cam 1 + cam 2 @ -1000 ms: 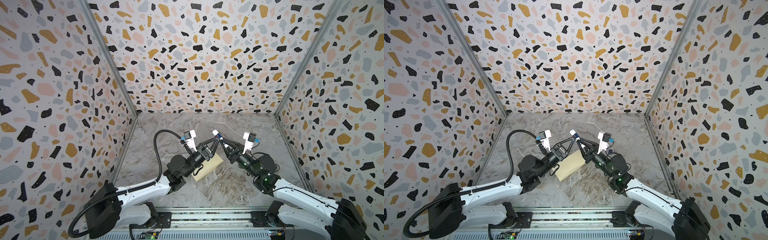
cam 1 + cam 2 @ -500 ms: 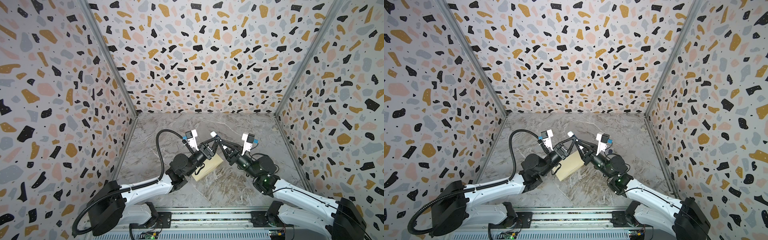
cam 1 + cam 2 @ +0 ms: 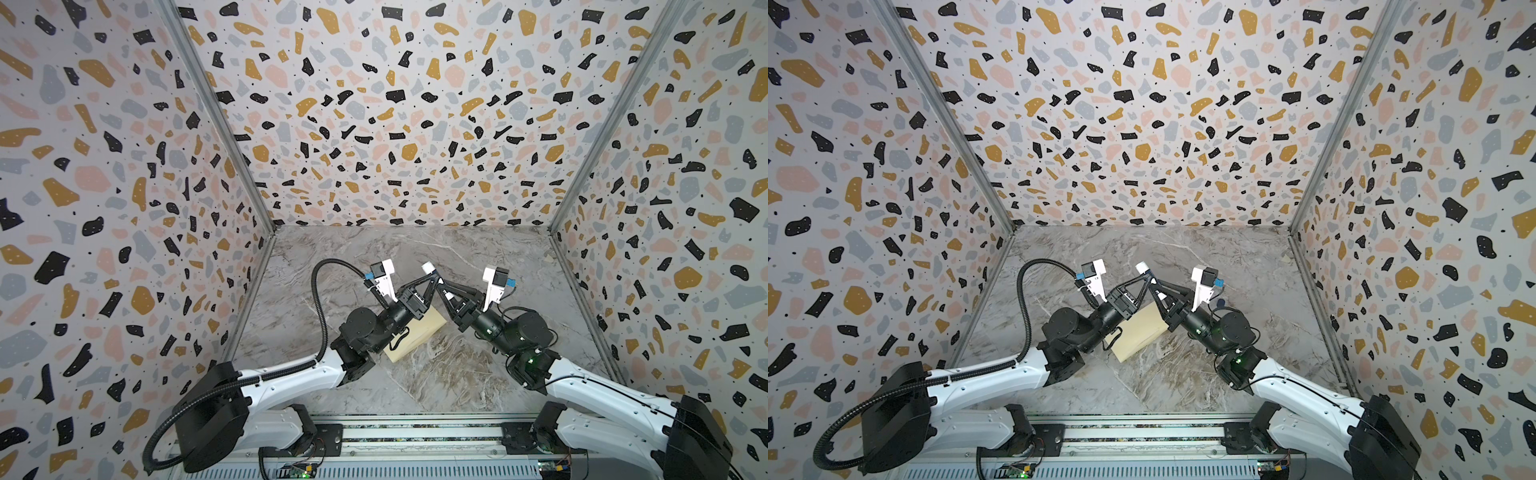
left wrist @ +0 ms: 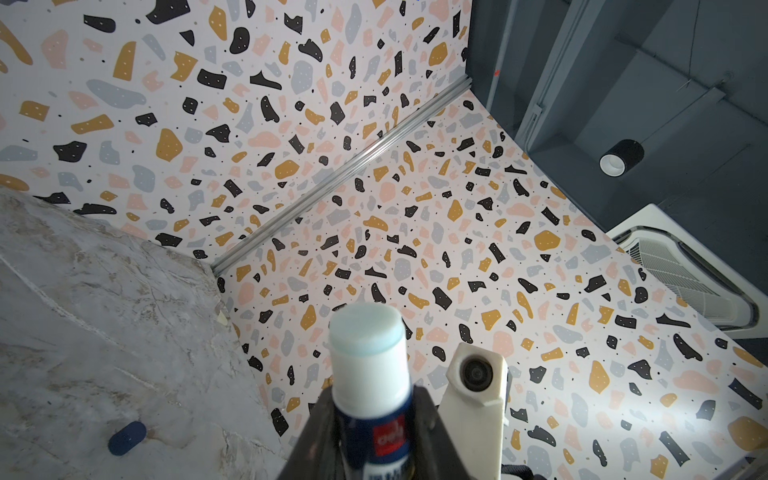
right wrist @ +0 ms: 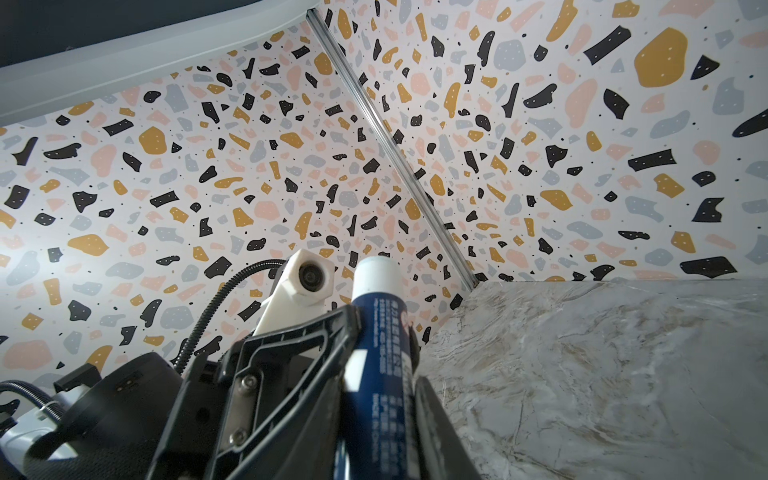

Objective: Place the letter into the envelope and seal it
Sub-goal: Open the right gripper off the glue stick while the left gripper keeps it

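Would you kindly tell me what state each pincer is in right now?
Left pincer: closed on the glue stick.
Right pincer: closed on the same glue stick.

Diffuse bright light casts soft shadows on the grey marble-pattern tabletop (image 3: 436,382). Frame edges bend; the near blue-and-white glue stick (image 4: 370,374) is blurred.

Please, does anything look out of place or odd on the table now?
A small dark blue cap-like piece lies loose on the grey marbled table, seen in the left wrist view. It is separate from the capped blue-and-white glue stick held in the air. Nothing looks spilled.
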